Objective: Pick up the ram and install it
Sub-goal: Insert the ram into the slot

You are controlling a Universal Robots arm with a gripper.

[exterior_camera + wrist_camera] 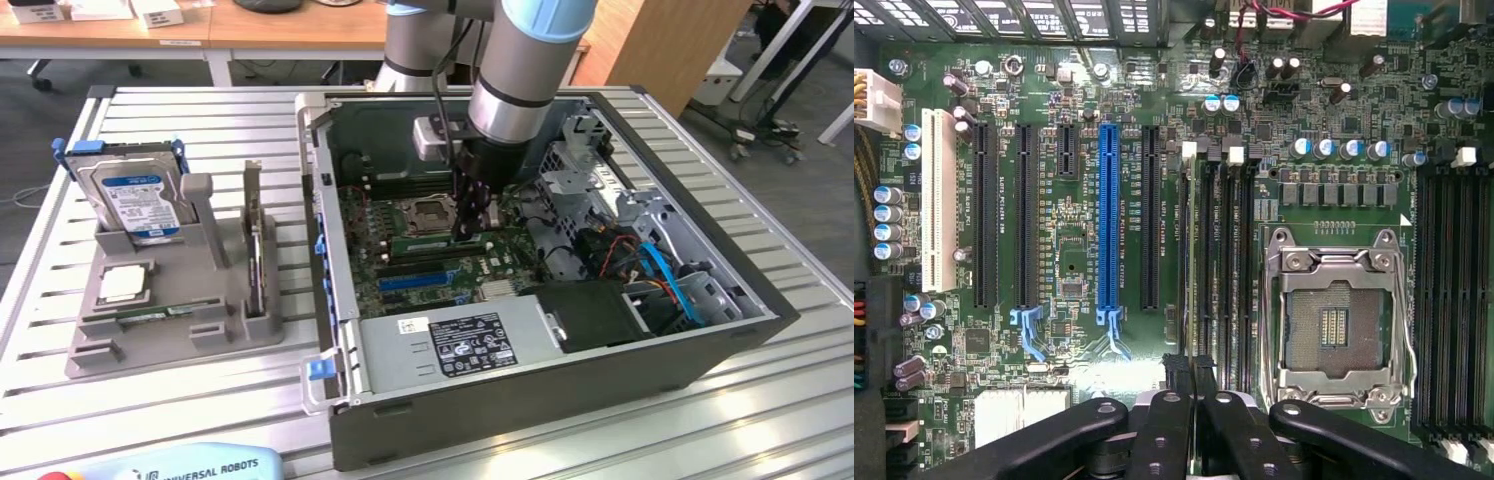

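I am watching the claw (467, 232) hanging inside the open computer case (534, 395), its fingers drawn together. The ram (424, 244) is standing on edge at the memory slots beside the processor socket (430, 212), right at the fingertips. I cannot tell whether they are pinching it.

Hanging almost straight down in the exterior view: the arm (523, 80), grey-sleeved with a pale blue band near the top, wrist aimed downward. Fixed to the wrist on the exterior view's left side, a small pale box (435, 138). Below that, the gripper (467, 232), slim and dark, drawn closed to a narrow tip. From the wrist view: two black linkage bars (1069, 430) splayed outward, the fingers (1174, 430) pressed close together in the middle.
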